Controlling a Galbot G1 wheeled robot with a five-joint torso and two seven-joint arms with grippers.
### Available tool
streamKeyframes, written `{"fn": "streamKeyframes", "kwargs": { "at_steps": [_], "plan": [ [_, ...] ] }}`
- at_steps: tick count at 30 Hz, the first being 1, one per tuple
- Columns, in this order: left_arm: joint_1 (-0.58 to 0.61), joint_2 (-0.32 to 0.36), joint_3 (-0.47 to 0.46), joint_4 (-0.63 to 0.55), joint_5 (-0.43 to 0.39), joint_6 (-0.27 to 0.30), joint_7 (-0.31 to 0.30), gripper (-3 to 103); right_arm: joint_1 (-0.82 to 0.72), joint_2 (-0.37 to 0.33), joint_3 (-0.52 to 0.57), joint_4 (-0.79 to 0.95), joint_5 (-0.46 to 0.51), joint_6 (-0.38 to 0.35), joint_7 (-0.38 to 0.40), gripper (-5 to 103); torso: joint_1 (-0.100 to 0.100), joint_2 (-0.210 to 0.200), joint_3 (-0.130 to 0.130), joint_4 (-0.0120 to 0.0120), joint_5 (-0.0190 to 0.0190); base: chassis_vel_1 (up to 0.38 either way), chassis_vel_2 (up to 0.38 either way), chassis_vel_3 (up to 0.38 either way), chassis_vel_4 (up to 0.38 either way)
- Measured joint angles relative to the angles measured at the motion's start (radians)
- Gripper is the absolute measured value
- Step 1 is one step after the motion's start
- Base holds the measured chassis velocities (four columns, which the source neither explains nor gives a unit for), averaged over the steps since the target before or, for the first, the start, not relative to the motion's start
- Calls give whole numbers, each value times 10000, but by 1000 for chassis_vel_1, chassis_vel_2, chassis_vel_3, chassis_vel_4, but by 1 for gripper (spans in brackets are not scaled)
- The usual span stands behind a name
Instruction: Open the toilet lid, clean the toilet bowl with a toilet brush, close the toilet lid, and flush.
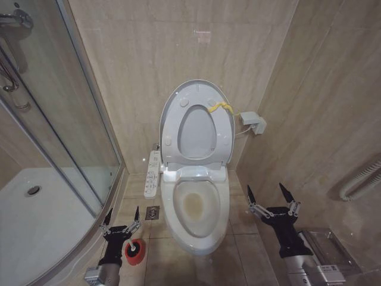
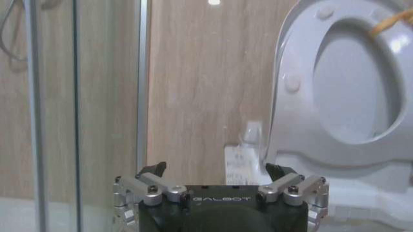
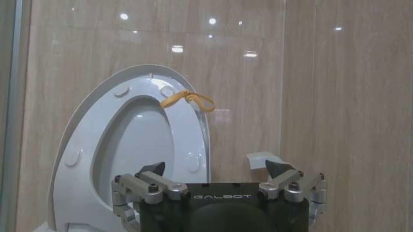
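Observation:
The toilet lid (image 1: 197, 88) stands raised against the back wall, its yellow strap (image 1: 221, 108) hanging at the top right. The seat ring (image 1: 196, 134) is up too, leaning on the lid. Below, the toilet bowl (image 1: 196, 208) lies uncovered with brownish stains inside. My left gripper (image 1: 123, 212) is open, low at the bowl's left, just above a red holder cup (image 1: 136, 251). A dark patch shows in that cup; I cannot tell whether it is the toilet brush. My right gripper (image 1: 266, 190) is open at the bowl's right. In the wrist views, the left gripper (image 2: 214, 169) and right gripper (image 3: 216, 166) face the lid (image 3: 96, 111).
A glass shower enclosure (image 1: 71, 119) and white shower tray (image 1: 36, 220) fill the left. A control panel (image 1: 153, 174) hangs beside the bowl, with a floor drain (image 1: 152, 213) below. A white wall box (image 1: 253, 122) sits right of the lid. A ribbed hose hangs at the right wall.

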Motion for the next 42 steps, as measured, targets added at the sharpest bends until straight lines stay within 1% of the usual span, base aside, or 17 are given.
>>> {"fn": "streamKeyframes", "kwargs": {
  "at_steps": [1, 3, 4, 6, 8, 9, 12, 15, 18, 19, 21, 23, 42],
  "plan": [
    [0, 0, 0, 0, 0, 0, 0, 100, 0, 0, 0, 0, 0, 0, 0, 100, 0, 0, 0, 0, 0, 0, 0, 0, 0],
    [787, 0, -227, -1083, 255, 178, -122, 100, 0, 0, 0, 0, 0, 0, 0, 100, -1, 0, 0, 1, 2, 0, 0, 0, 0],
    [787, 0, -227, -1083, 255, 178, -122, 100, 0, 0, 0, 0, 0, 0, 0, 100, -1, 0, 0, 1, 2, 0, 0, 0, 0],
    [1385, -79, -465, -1932, 566, 205, -198, 100, 0, 0, 0, 0, 0, 0, 1, 100, -1, 0, 0, 0, 1, 0, 0, 0, 0],
    [1745, -145, -676, -2490, 861, 200, -167, 100, 0, 1, 0, 0, 0, 0, 0, 100, -1, 0, 0, 1, 2, 0, 0, 0, 0],
    [1745, -145, -676, -2490, 861, 200, -167, 100, 0, 1, 0, 0, 0, 0, 0, 100, -1, 0, 0, 1, 2, 0, 0, 0, 0],
    [2001, -200, -788, -3076, 1041, 236, -75, 100, 0, 0, 0, 0, 0, 0, 0, 100, -1, 0, 0, 0, 1, 0, 0, 0, 0],
    [2108, -234, -852, -3335, 1060, 283, -52, 100, 0, 1, 0, 0, 0, 0, 1, 100, 0, 0, 1, -3, -2, 0, 0, 0, 0],
    [2548, -326, -961, -3774, 1111, 366, -63, 100, 0, 0, 0, 0, 0, 0, 1, 100, 0, 0, 0, -2, 1, 0, 0, 0, 0],
    [2548, -326, -961, -3774, 1111, 366, -63, 100, 0, 0, 0, 0, 0, 0, 1, 100, 0, 0, 0, -2, 1, 0, 0, 0, 0],
    [3005, -437, -970, -3853, 1266, 438, -138, 100, 0, 1, 0, 0, 0, 0, 1, 100, 0, 0, 1, 3, 1, 0, 0, 0, 0],
    [3122, -475, -965, -3857, 1317, 440, -162, 100, 0, 0, 1, 0, 0, 0, 1, 100, 0, 0, 1, 0, 0, 0, 0, 0, 0],
    [3090, -480, -946, -3779, 1324, 419, -164, 100, 0, 0, 0, 0, 0, 0, 1, 100, 0, 0, 1, 0, 0, 0, 0, 0, 0]
  ]
}}
